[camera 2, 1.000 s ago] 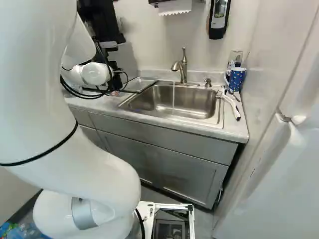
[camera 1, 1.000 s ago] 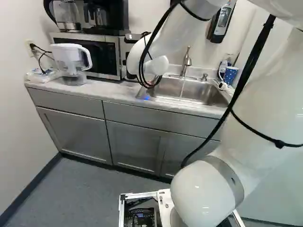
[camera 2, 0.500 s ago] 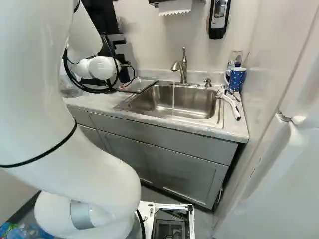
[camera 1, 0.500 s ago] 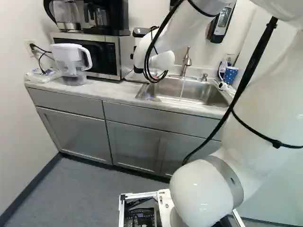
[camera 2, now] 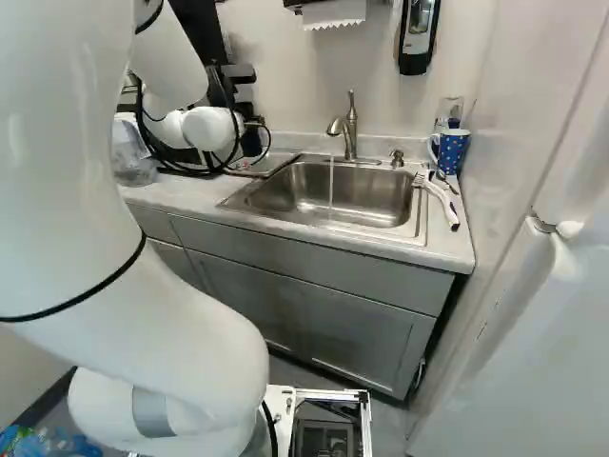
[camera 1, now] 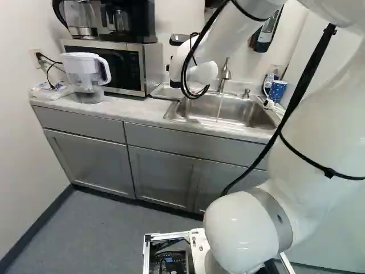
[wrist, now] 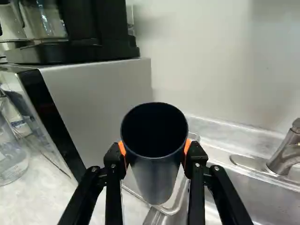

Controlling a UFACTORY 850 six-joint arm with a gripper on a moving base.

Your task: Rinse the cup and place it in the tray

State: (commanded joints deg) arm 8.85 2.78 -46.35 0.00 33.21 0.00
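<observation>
Where the bench (camera 1: 128, 109) begins at the left of the left base view, a clear plastic pitcher (camera 1: 86, 75) with a white lid and handle stands by the boxy microwave (camera 1: 117, 65), brushed metal around a dark, glossy door. Just to the right, in the wrist view, the fingers (wrist: 113, 160) hold the cup (wrist: 155, 165), their orange pads (wrist: 122, 148) pressed to opposite sides of its smooth, dark, tapering wall. Its round mouth faces the wrist camera; beneath and beyond it shows the tray (wrist: 178, 197), shallow, with rounded corners and a pale, shiny rim.

The step in hand looks like carrying the cup to the running water to rinse it. The arm would do best to keep the cup's base clear of that rim, bring it slowly under the water and keep the fingers closed; a wet wall could slip, and a tilted base could catch the rim.

Farther right, water (camera 2: 331, 186) runs from the curved metal faucet (camera 2: 350, 133) into the satin steel sink (camera 2: 422, 214). Whether the rinse is complete cannot be told.
</observation>
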